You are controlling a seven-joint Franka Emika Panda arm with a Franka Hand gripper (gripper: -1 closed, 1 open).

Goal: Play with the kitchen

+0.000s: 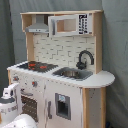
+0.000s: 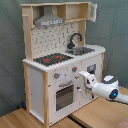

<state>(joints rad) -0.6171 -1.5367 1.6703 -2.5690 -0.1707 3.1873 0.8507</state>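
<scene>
Kitchen: we see the kitchen [image 2: 62,60] as the biggest thing in both exterior views, tall, white and light wood, standing on a wooden counter [image 2: 95,114]; its front panel is some way beyond the claw's tip.
Backdrop: a grey-green curtain [image 2: 10,55] hangs behind the kitchen, well beyond the claw.
Arm: in the second exterior view the white arm [image 2: 109,89] comes in from the second exterior view's right; in the first exterior view we only see white arm parts [image 1: 9,102] low at the first exterior view's left.
Oven door: the oven door [image 2: 64,95] with its dark window sits beyond the claw, toward the second exterior view's left.
Hood: the grey hood [image 2: 49,20] is high above the claw.
Hob: the black hob [image 2: 52,59] with red rings lies above the claw.
Sink and faucet: the sink [image 2: 85,50] and the black faucet [image 2: 74,40] are above the claw, on the worktop.
Claw: the claw [image 2: 83,76] points at the kitchen's front, some way short of it; its fingers are spread, and it grips nothing.
Knobs: the knobs [image 2: 57,76] sit above the oven door, beyond the claw and slightly higher.
</scene>
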